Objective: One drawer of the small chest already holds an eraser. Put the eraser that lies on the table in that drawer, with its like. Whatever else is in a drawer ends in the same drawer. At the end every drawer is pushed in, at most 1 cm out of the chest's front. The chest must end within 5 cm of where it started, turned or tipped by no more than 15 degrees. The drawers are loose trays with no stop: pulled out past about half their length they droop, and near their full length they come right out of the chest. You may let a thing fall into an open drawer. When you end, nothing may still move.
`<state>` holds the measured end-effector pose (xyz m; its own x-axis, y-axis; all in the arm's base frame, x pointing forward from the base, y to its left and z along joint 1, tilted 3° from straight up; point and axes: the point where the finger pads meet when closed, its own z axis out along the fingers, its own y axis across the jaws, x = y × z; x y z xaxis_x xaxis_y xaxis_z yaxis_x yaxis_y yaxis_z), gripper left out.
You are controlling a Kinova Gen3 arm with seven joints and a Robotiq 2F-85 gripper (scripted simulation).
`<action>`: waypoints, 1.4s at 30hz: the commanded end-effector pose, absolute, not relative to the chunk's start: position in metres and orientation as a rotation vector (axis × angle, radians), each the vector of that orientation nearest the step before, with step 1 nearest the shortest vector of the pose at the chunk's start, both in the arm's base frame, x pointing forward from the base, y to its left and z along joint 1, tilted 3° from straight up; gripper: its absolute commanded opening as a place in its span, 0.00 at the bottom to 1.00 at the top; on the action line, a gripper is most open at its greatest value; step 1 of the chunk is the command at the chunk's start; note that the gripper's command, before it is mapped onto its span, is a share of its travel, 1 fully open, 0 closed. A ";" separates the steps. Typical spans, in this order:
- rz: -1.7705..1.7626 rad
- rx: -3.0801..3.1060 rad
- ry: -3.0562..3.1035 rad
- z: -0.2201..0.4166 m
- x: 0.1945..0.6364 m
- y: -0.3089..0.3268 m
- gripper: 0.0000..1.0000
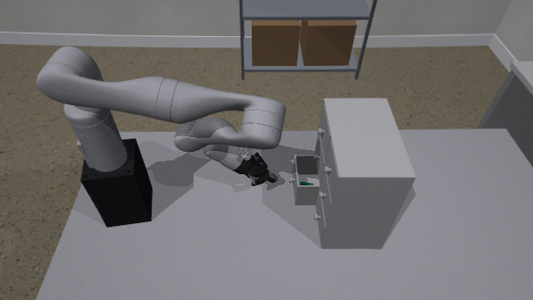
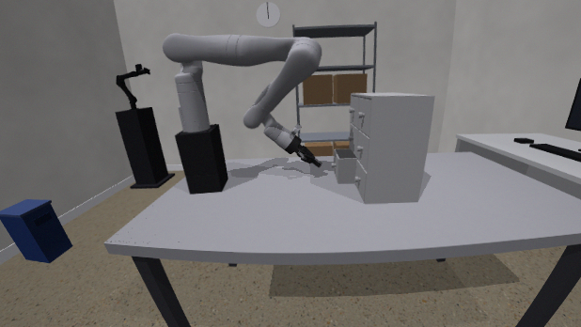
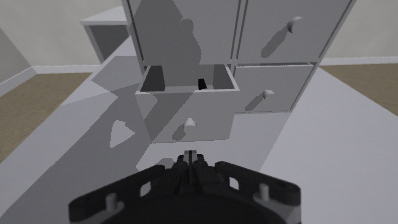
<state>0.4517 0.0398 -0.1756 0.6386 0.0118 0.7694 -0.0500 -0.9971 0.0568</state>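
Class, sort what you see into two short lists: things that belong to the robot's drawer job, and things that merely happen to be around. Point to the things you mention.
Part of the job:
- gripper [image 1: 272, 177] [image 2: 319, 164] [image 3: 190, 158]
- chest [image 1: 364, 142] [image 2: 400, 150] [image 3: 210, 42]
- open drawer [image 1: 306, 196] [image 2: 347, 172] [image 3: 210, 112]
- green thing inside it [image 1: 306, 184]

Just around:
- blue bin [image 2: 39, 235]
- wall clock [image 2: 268, 14]
- cardboard boxes [image 1: 275, 44] [image 2: 318, 89]
- keyboard [image 2: 559, 152]

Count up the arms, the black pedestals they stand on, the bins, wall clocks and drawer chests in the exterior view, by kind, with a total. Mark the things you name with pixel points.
Arms: 2 (large grey arm [image 1: 164, 99] [image 2: 235, 49], small black arm [image 2: 124, 87])
Black pedestals: 2 (large arm's pedestal [image 1: 125, 203] [image 2: 202, 164], small arm's pedestal [image 2: 143, 150])
Bins: 1 (blue bin [image 2: 38, 232])
Wall clocks: 1 (wall clock [image 2: 274, 18])
Drawer chests: 1 (chest [image 1: 366, 215] [image 2: 401, 150] [image 3: 240, 30])
Total: 7
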 end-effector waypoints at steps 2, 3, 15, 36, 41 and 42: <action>1.307 2.777 -0.032 -0.175 0.452 0.040 0.00; 1.307 2.777 -0.032 -0.175 0.452 0.040 0.00; 1.307 2.777 -0.032 -0.175 0.452 0.040 0.00; 1.307 2.777 -0.032 -0.175 0.457 0.040 0.00; 1.307 2.777 -0.032 -0.175 0.461 0.039 0.00; 1.307 2.777 -0.032 -0.175 0.462 0.039 0.00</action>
